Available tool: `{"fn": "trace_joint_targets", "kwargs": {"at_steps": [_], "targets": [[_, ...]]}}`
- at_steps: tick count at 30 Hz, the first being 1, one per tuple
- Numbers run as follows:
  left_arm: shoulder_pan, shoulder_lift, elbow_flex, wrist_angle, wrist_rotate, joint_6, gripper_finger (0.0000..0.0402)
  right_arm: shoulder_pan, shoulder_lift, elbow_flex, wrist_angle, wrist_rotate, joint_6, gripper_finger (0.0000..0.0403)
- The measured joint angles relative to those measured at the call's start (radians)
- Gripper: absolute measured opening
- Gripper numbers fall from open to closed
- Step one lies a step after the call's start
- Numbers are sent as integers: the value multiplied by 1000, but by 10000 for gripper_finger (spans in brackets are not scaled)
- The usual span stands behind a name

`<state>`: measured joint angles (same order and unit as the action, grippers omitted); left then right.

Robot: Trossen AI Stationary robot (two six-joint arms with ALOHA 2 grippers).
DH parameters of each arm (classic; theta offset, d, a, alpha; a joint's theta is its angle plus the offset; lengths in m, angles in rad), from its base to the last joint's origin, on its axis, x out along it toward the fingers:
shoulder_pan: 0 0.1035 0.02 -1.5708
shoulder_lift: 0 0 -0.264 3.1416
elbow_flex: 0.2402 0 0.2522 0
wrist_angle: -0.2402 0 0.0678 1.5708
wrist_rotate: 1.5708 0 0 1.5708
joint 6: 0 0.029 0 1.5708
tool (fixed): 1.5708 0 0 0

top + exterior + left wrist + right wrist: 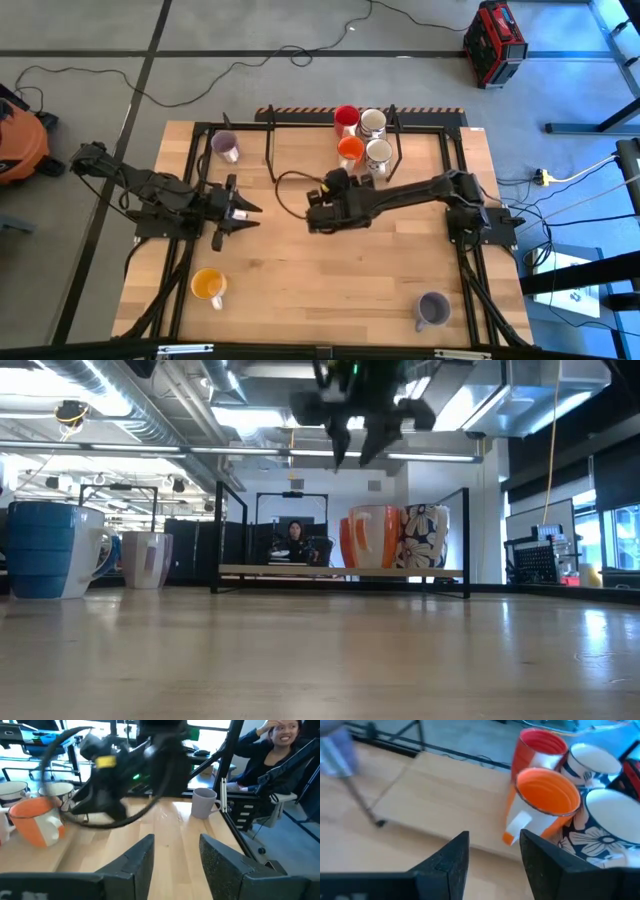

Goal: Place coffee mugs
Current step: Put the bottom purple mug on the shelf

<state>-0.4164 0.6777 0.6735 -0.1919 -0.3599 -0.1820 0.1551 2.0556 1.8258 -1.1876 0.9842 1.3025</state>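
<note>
Four coffee mugs stand together at the table's far edge: red [346,118], white [372,122], orange [351,150] and white with dark flowers [379,153]. My right gripper [337,181] hangs open in the air just on the near side of the orange mug [542,802], above mug height in the low view [365,438], with nothing between its fingers [492,850]. My left gripper [246,211] waits open at mid-left [175,855]. Single mugs rest on their bases: lilac [225,146] far left, yellow-orange [208,286] near left, lilac [432,310] near right.
A black frame rail [300,124] runs along the far edge behind the mugs. A blue mug [45,548] shows at the left of the low view. Bare wood lies across the middle and near part of the table [330,280]. A person [280,750] sits beyond the table.
</note>
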Motion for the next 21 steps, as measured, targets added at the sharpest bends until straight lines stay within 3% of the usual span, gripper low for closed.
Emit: {"fn": "trace_joint_targets", "kwargs": {"at_steps": [8,21], "targets": [[0,41,1,-36,39,-51,204,184,-11,84,-94,-58,-13,163],[-5,139,1,-21,70,-55,204,492,-69,77,-186,-208,167,163]]}}
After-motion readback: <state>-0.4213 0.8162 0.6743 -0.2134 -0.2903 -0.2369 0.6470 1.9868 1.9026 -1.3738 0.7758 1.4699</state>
